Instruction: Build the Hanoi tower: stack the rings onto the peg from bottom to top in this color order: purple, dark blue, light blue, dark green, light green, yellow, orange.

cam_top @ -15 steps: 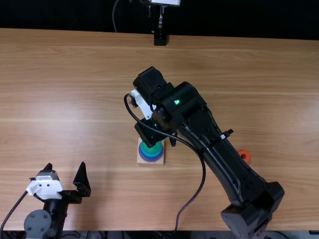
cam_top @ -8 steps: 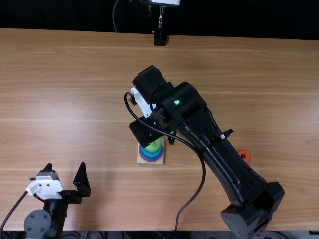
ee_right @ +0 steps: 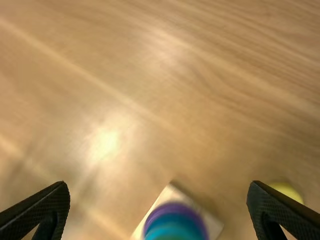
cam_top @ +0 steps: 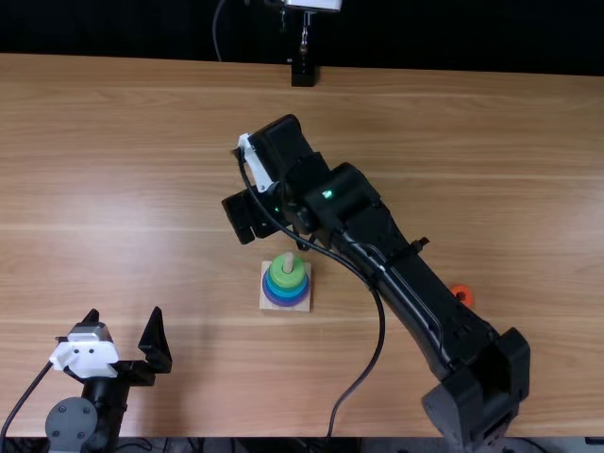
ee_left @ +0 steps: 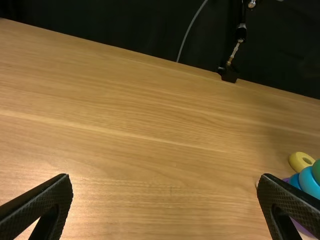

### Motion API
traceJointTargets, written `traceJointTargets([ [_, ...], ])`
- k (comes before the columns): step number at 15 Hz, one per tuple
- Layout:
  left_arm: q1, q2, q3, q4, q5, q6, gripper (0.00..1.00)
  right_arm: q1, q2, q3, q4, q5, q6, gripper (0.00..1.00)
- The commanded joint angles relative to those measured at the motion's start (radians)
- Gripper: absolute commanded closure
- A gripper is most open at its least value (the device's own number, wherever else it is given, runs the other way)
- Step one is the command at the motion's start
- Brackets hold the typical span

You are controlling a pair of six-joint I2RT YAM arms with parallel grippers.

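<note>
Top view: my right hand (cam_top: 267, 215) hangs above and left of the frame's middle, up beyond the stack, its fingers spread wide with nothing gripped. Just below the middle, a square pale wooden base (cam_top: 265, 301) carries an upright wooden peg (cam_top: 289, 261) whose tip pokes through a light green ring (cam_top: 286, 277); blue rings show beneath that, and a purple ring (cam_top: 283, 302) lies lowest. My left hand (cam_top: 124, 317), at the lower left, is wide open too and holds nothing. On the worktop (cam_top: 123, 170), an orange ring (cam_top: 461, 294) lies right of the middle, beside my right forearm. In the left wrist view, a yellow ring (ee_left: 296, 162) lies near the stack, at the frame's right edge.
</note>
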Motion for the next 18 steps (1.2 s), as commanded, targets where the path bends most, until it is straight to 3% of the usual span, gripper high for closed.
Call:
traceJointTargets([
  [1,0.002,-0.012,-0.055,-0.018,0.012,0.004,0.0,-0.07,-0.001,-0.093,0.096,0.011,0.009,0.0],
  [4,0.002,-0.012,-0.055,-0.018,0.012,0.004,0.0,-0.15,-0.068,-0.246,0.362,0.009,0.004,0.0],
  [8,0.002,-0.012,-0.055,-0.018,0.014,0.004,0.0,-0.199,-0.068,-0.338,0.356,0.009,-0.011,0.0],
  [10,0.002,-0.012,-0.055,-0.018,0.012,0.004,0.0,-0.204,-0.068,-0.378,0.293,0.011,-0.097,0.0],
  [11,0.002,-0.012,-0.055,-0.018,0.012,0.004,0.0,-0.208,-0.068,-0.393,0.277,0.014,-0.116,0.0],
  [18,0.002,-0.012,-0.055,-0.018,0.012,0.004,0.0,-0.245,-0.068,-0.461,0.282,0.027,-0.108,0.0],
])
